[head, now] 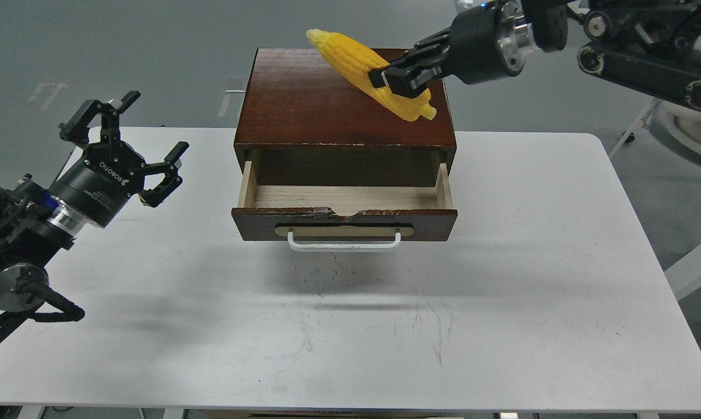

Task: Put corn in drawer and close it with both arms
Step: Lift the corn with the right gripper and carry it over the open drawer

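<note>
The right gripper (398, 81), clenched on the corn (369, 73), hangs over the cabinet's top; the left gripper (123, 148) hovers spread at the left edge. Released there, the cob would likely land on the cabinet top (344, 99), missing the open drawer (344, 224).

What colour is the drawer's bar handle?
White, on a beige oval plate; the head view shows the handle clearly.

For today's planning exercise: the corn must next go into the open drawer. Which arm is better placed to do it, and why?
The right. Its gripper is already shut on the corn, held above the cabinet just behind the open drawer. The left gripper is open, holds nothing and is off to the drawer's left.
</note>
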`<action>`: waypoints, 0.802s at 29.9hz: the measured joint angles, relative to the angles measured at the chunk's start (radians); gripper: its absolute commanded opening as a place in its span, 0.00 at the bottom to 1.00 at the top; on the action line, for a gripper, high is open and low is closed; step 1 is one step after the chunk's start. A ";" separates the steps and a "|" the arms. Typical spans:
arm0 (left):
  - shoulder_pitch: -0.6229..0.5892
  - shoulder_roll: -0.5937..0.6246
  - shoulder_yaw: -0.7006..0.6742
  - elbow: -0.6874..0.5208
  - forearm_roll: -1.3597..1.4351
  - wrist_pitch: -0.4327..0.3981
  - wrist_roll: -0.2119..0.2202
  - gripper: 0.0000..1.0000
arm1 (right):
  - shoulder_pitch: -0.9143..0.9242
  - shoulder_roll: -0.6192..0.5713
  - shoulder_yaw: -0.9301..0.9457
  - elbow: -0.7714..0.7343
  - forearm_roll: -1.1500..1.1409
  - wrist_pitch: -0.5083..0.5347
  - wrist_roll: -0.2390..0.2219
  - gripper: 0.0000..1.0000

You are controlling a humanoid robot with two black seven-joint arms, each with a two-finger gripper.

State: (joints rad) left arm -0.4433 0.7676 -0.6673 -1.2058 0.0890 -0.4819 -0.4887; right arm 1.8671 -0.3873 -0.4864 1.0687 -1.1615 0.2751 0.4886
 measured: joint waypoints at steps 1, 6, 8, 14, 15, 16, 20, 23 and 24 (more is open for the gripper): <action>0.000 0.000 0.000 0.000 0.000 0.000 0.000 1.00 | 0.000 0.018 -0.010 0.000 -0.001 -0.004 0.000 0.11; 0.000 -0.001 0.000 0.000 0.000 0.000 0.000 1.00 | 0.001 0.088 -0.064 0.001 -0.030 -0.051 0.000 0.11; 0.000 0.000 0.000 -0.001 0.000 0.000 0.000 1.00 | 0.001 0.107 -0.081 0.001 -0.047 -0.077 0.000 0.11; -0.001 0.016 0.000 -0.003 0.000 0.000 0.000 1.00 | 0.001 0.157 -0.133 0.001 -0.079 -0.126 0.000 0.11; -0.001 0.017 0.000 -0.003 0.000 0.000 0.000 1.00 | -0.001 0.163 -0.141 0.001 -0.091 -0.132 0.000 0.11; -0.001 0.017 0.000 -0.003 0.000 0.000 0.000 1.00 | -0.003 0.168 -0.147 0.001 -0.099 -0.137 0.000 0.11; -0.002 0.017 0.000 -0.002 0.000 0.000 0.000 1.00 | -0.015 0.188 -0.178 0.001 -0.127 -0.158 0.000 0.11; -0.002 0.015 0.000 -0.002 0.000 0.000 0.000 1.00 | -0.023 0.200 -0.199 0.001 -0.150 -0.181 0.000 0.12; -0.002 0.013 0.000 -0.002 0.000 0.001 0.000 1.00 | -0.026 0.204 -0.206 0.000 -0.161 -0.187 0.000 0.12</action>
State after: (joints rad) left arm -0.4449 0.7811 -0.6672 -1.2074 0.0890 -0.4811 -0.4887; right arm 1.8407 -0.1830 -0.6927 1.0692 -1.3222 0.0878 0.4887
